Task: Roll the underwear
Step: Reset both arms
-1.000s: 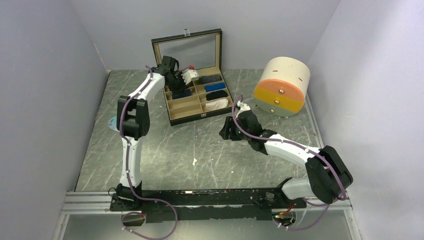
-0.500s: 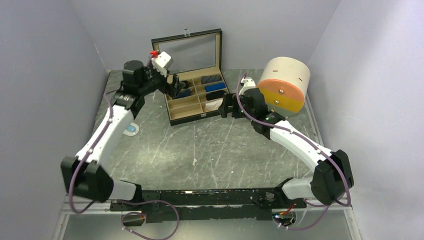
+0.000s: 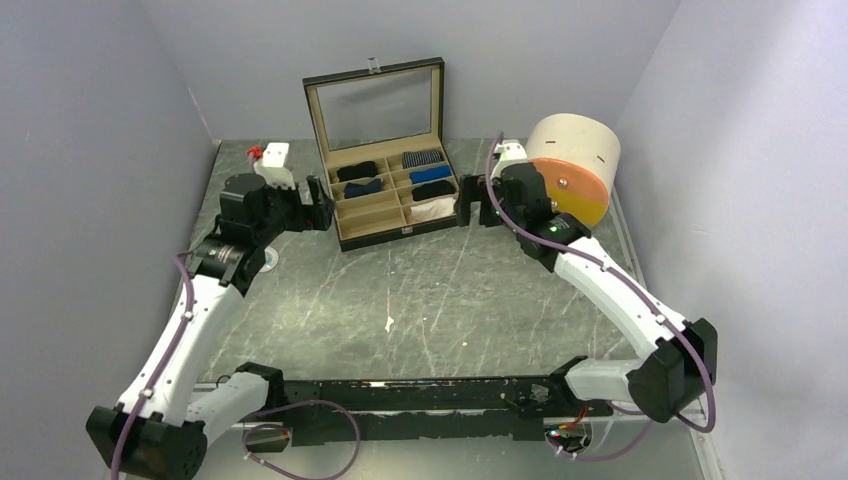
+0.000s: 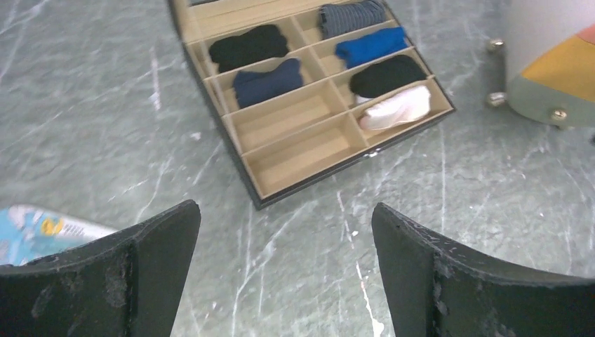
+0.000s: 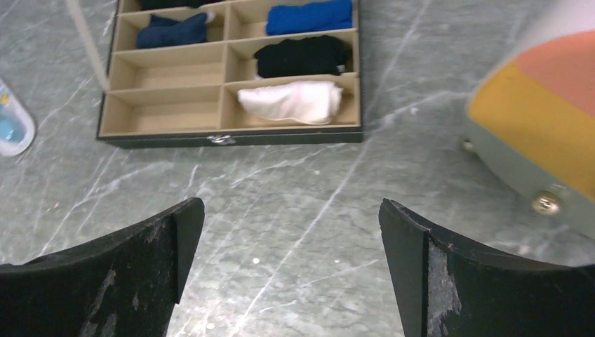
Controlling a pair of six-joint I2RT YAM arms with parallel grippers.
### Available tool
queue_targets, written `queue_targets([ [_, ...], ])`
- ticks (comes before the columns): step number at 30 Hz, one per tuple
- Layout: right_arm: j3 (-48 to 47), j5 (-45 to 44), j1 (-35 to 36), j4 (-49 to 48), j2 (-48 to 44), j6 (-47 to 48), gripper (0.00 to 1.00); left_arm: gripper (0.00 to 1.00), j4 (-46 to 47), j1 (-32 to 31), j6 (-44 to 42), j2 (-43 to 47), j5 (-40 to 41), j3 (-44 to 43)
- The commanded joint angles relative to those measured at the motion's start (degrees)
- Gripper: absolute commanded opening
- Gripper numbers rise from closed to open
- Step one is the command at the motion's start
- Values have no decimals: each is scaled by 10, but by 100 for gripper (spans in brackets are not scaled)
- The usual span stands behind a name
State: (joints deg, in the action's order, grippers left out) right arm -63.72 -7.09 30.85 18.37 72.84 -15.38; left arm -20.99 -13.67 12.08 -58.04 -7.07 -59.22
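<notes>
Left gripper (image 4: 284,209) withdrew from box (image 4: 302,158) (jaws wide).

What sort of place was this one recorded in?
Most likely a robot lab test booth, not a home: plain walls box in a marbled tabletop, two arms are bolted to a rail at its near edge, with staged props: a divided box and a round drawer unit.

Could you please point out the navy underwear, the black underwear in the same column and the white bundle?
navy underwear (image 4: 268,81): left wrist view, roll's middle.
black underwear (image 4: 248,48): left wrist view, roll's middle.
white bundle (image 5: 291,100): right wrist view, cloth's middle.
</notes>
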Motion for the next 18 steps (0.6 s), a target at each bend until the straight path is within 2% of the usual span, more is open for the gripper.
queue_targets([
  [1, -32, -42, -52, 19, -31, 11, 100, 97, -70, 7, 39, 43, 123, -2],
  [4, -45, 24, -131, 23, -39, 3, 100, 97, -95, 22, 31, 44, 154, -17],
  [6, -52, 41, -154, 18, -47, 4, 100, 97, -110, 40, 29, 34, 151, -32],
  [8, -58, 29, -164, 22, -50, -5, 100, 97, -118, 66, 35, 25, 137, -41],
  [11, -66, 61, -166, 28, -50, 6, 100, 97, -109, 91, 48, 32, 118, -34],
  [18, -54, 68, -166, 23, -70, -17, 100, 97, -122, 95, 51, 32, 106, -49],
])
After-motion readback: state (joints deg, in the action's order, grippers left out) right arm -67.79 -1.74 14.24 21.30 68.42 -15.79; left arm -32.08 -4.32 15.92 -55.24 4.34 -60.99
